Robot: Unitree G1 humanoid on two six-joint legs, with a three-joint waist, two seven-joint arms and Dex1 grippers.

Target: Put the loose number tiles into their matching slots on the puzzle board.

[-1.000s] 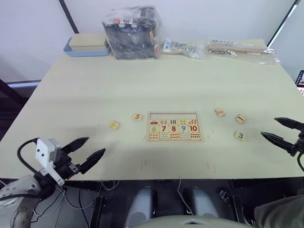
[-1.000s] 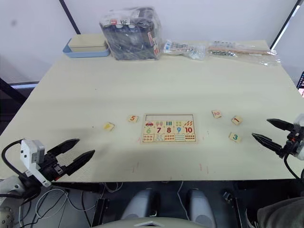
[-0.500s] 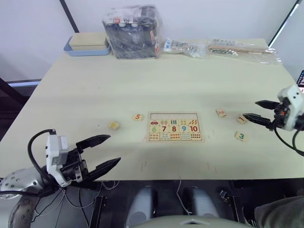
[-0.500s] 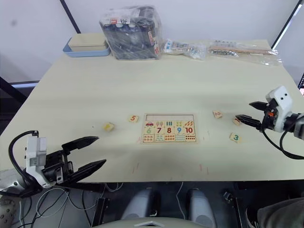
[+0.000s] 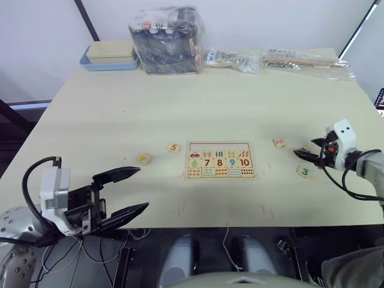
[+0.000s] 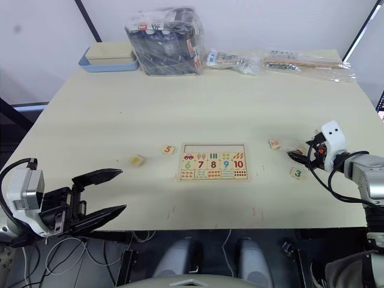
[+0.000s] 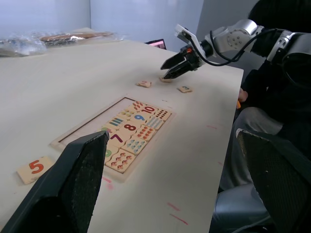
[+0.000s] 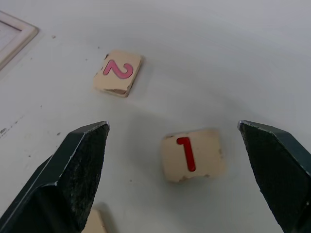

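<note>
Table (image 5: 180, 102): pale wood top carrying all items listed.
Puzzle board (image 5: 219, 160): flat near the table's middle; tiles 6 to 10 seated in a row, picture slots (image 5: 218, 153) above them filled.
Tile 5 (image 5: 173, 147): just beside the board's left end, apart from it.
Yellow-digit tile (image 5: 143, 158): further left of tile 5; digit too small to read.
Tile 2 (image 8: 118, 72): to the right of the board, lying flat.
Tile 1 (image 8: 193, 154): to the right of tile 2, flat on the table, between the right hand's fingers but untouched.
Tile 3 (image 5: 304, 171): nearer the front edge than tile 1.
Right hand (image 5: 306, 152): low over tile 1, fingers spread wide, holding nothing.
Left hand (image 5: 128, 192): at the table's front left edge, fingers wide apart, empty.
Far edge: blue-rimmed tray (image 5: 110, 57), plastic-wrapped dark bundle (image 5: 167, 40), clear bags (image 5: 273, 60).
</note>
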